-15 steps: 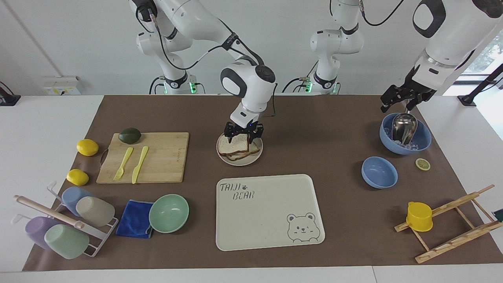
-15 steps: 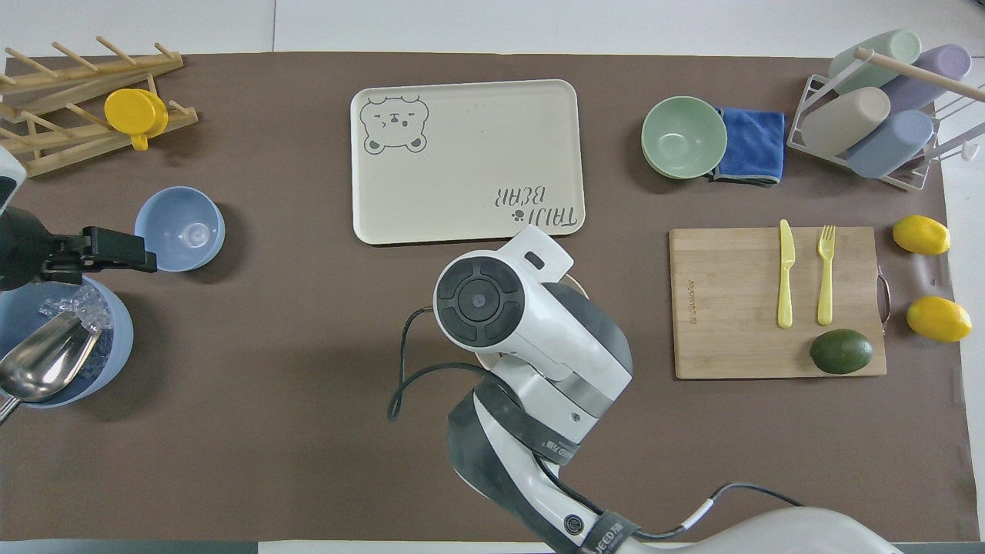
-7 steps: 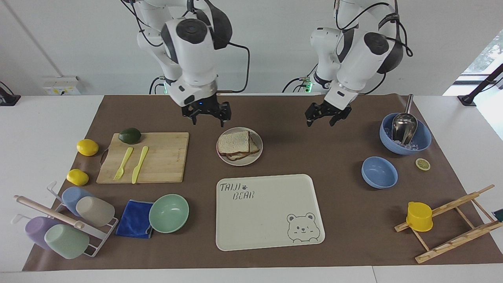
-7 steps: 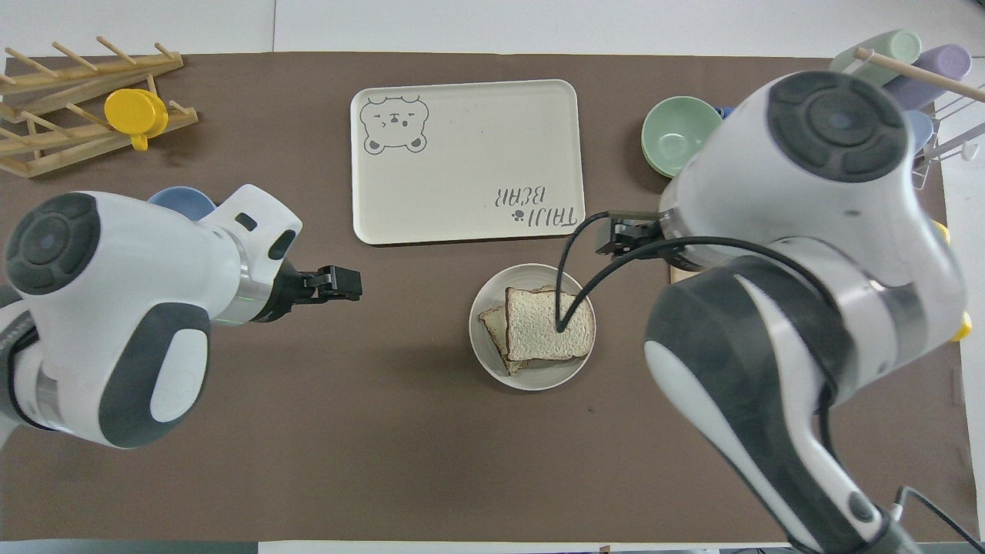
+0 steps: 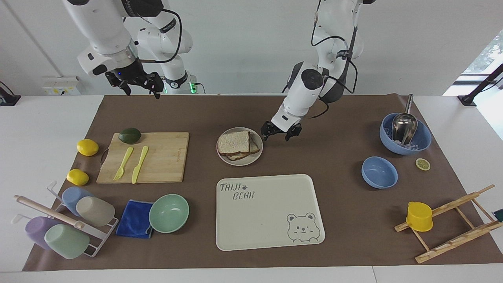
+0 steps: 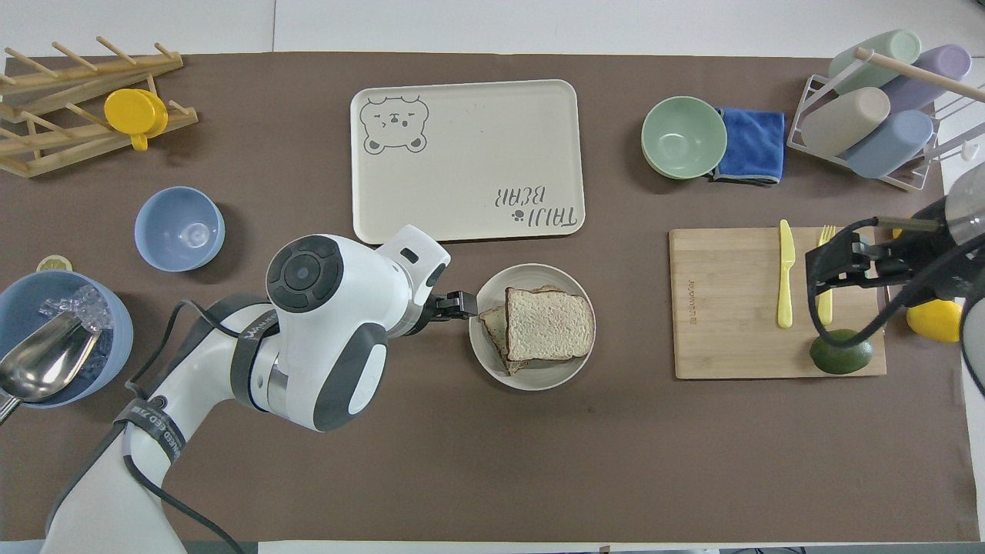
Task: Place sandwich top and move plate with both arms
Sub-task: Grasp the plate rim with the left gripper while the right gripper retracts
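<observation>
Landmark: the plate [image 5: 257, 154], about mid-table on the brown mat.
Right gripper [image 5: 135, 83]: raised over the cutting board, well apart from the plate toward the right arm's end; fingers spread, holding nothing.
Left gripper [image 5: 281, 131]: just beside the plate rim on the left arm's side, low over the mat; fingers parted, empty, no contact visible.
Top slice [image 5: 233, 142]: lies on the plate over a lower slice, skewed so the lower one's corners stick out.
Tray [image 5: 271, 211]: farther from the robots than the plate, just apart from it.
Risk: only one gripper is at the rim, so a one-sided lift could tilt the plate and slide the skewed slice off; a low approach could nudge the plate away.
</observation>
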Action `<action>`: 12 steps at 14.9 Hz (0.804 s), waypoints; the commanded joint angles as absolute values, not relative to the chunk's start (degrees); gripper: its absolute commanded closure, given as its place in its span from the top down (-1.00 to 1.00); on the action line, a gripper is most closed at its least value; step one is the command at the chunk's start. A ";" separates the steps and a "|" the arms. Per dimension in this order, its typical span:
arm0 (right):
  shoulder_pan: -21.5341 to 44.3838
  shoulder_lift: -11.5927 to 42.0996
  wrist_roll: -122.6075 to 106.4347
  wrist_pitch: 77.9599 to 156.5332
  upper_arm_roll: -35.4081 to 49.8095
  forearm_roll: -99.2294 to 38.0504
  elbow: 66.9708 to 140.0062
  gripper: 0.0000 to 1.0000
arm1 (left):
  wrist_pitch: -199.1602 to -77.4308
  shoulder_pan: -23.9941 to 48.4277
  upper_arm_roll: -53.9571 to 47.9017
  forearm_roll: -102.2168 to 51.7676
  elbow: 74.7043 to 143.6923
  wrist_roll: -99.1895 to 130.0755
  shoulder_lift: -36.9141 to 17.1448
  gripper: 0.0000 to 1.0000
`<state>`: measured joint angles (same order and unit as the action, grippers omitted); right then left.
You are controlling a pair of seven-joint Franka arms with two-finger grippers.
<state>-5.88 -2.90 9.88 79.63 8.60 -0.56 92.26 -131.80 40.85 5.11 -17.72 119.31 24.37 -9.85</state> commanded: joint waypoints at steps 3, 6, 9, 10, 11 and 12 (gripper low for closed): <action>-0.71 -2.90 6.24 84.12 3.79 -0.54 97.30 1.00 | -132.54 43.33 6.06 -19.16 115.31 20.66 -15.64 1.00; 1.66 -1.58 3.69 84.37 0.36 -0.26 97.56 1.00 | -132.45 43.33 6.06 -19.34 115.49 19.95 -15.56 0.93; 2.89 -1.93 3.69 84.02 0.26 -0.53 97.73 1.00 | -132.71 44.47 6.15 -20.56 116.01 19.95 -15.64 0.48; 3.25 -2.11 3.69 83.85 0.18 -0.53 98.00 1.00 | -132.71 44.47 6.15 -20.65 116.02 19.95 -15.56 0.28; 3.51 -2.46 3.69 83.85 0.18 -0.53 98.43 1.00 | -132.80 44.56 6.15 -20.74 116.19 20.21 -15.64 0.09; 3.95 -2.55 3.69 83.85 -0.17 -0.61 98.96 1.00 | -132.89 44.65 6.15 -21.00 116.45 20.48 -15.64 0.00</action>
<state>2.80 -1.25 4.94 83.43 0.83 -0.50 97.00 -132.06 43.42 5.10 -19.49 115.96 21.18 -15.37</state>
